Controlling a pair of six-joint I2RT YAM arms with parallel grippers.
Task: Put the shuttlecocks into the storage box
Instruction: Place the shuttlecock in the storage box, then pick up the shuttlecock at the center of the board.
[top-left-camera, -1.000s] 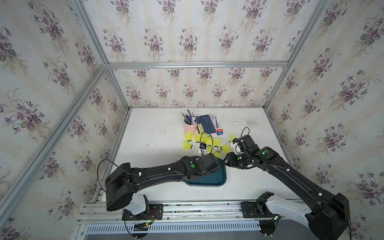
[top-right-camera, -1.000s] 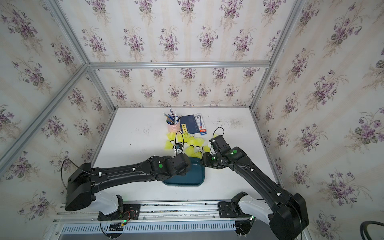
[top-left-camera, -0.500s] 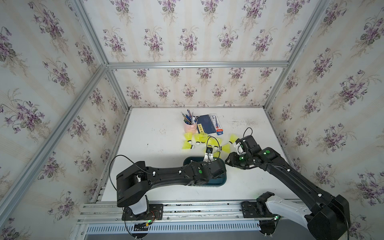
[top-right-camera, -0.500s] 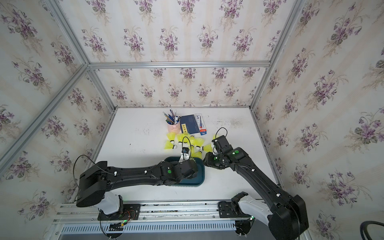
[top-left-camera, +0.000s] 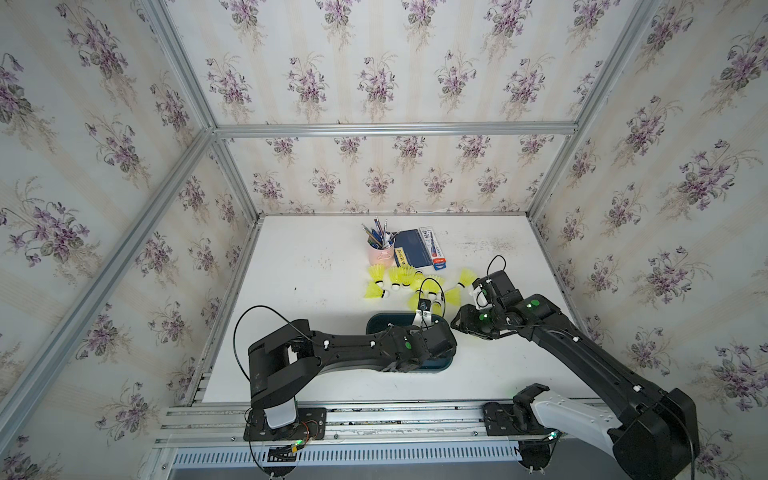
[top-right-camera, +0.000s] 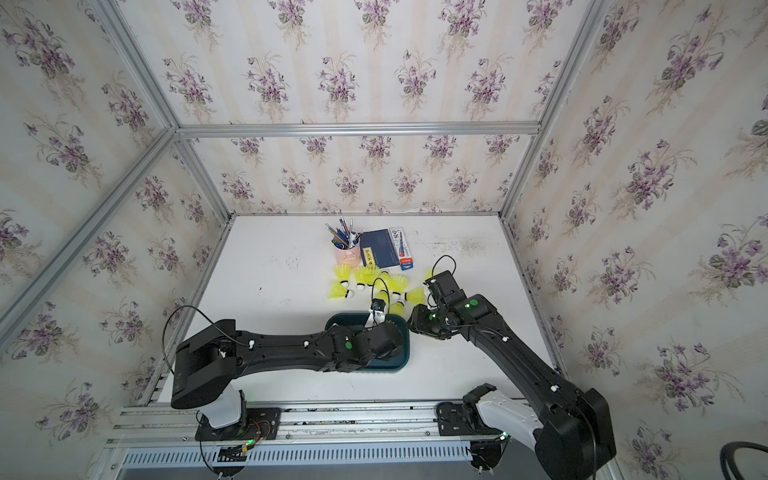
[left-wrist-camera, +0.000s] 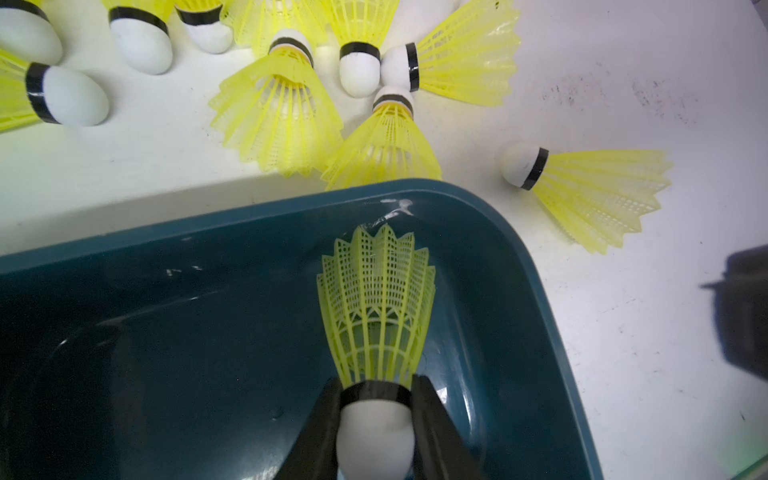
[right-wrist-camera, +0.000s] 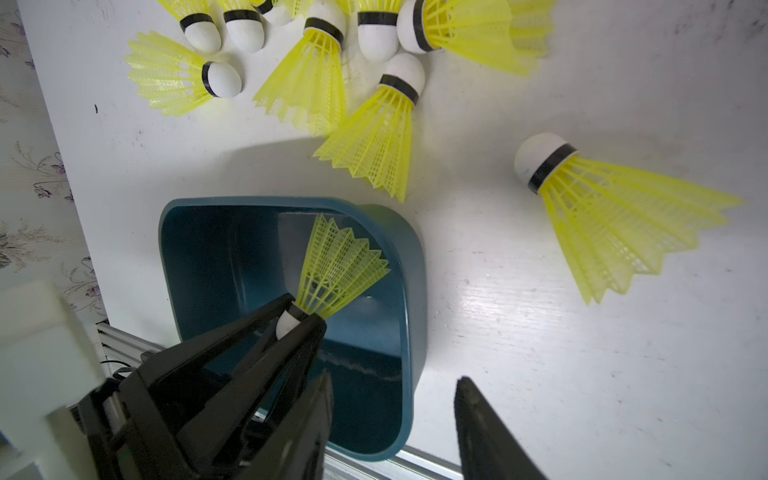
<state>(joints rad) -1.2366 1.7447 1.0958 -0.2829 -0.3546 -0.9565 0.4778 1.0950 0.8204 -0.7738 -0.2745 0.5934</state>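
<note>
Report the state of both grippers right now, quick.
The left gripper is closed on the white tip of a shuttlecock, over the storage box.
The right gripper is open and holds nothing.

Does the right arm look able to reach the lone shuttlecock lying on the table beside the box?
Probably yes: the right claw is open and empty, the lone shuttlecock lies apart on bare table, and nothing stands between them.
</note>
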